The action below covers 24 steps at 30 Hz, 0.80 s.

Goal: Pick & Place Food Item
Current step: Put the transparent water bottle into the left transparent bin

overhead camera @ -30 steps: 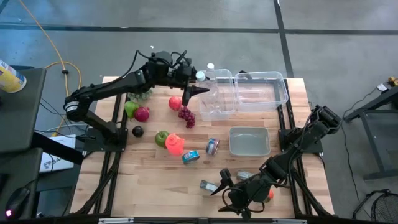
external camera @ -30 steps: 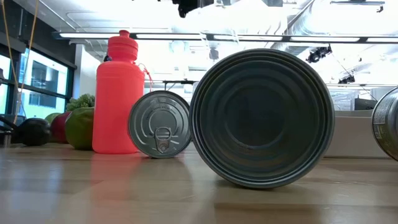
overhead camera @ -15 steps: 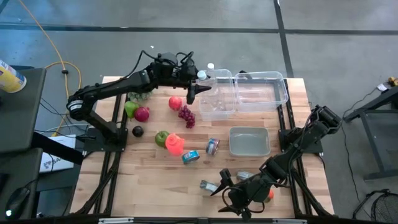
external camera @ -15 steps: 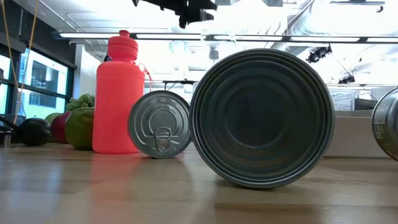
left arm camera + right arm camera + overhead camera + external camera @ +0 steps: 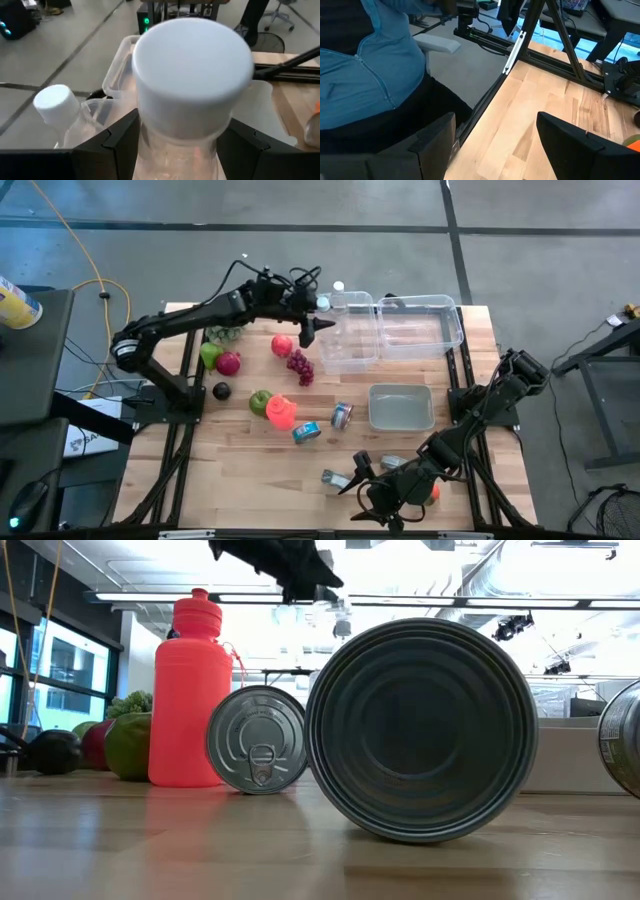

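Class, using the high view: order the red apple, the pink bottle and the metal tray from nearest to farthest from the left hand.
1. Red apple: just beside the left hand, toward the table's middle.
2. Pink bottle: mid-table, beside a green apple.
3. Metal tray: right side, below the clear containers.

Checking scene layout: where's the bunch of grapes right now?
High view: the grapes lie on the table's far left-centre, just below the red apple and left of the clear container, beneath the left gripper.
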Motion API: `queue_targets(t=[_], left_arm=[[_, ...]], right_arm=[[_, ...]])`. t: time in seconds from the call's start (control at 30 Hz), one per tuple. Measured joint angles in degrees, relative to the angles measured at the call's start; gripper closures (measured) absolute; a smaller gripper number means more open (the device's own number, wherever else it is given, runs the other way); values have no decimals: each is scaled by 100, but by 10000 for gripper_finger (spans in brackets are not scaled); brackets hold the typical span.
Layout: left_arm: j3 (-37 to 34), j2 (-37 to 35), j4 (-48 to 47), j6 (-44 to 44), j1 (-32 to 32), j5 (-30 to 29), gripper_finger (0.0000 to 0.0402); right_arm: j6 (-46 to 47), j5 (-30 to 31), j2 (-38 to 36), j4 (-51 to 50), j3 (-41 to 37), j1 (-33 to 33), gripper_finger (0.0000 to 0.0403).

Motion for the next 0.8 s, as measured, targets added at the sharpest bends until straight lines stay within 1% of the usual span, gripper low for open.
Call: queue_targets(t=[0.23,0.33,0.5,0.6,0.8], left_arm=[[0,312,-28,-70,3,65,195],[-1,372,-99,214,3,149,194],[2,492,-64,585,3,158,175],[2,546,-128,663,3,102,163],[2,704,-113,755,3,84,157]], right_arm=[[55,-9,0,-4,0,-116,133],[148,-10,0,-38,0,-174,133],[325,-17,0,-120,0,-284,133],[387,-17,0,-146,0,-356,133],[514,-20,0,-159,0,-392,133]])
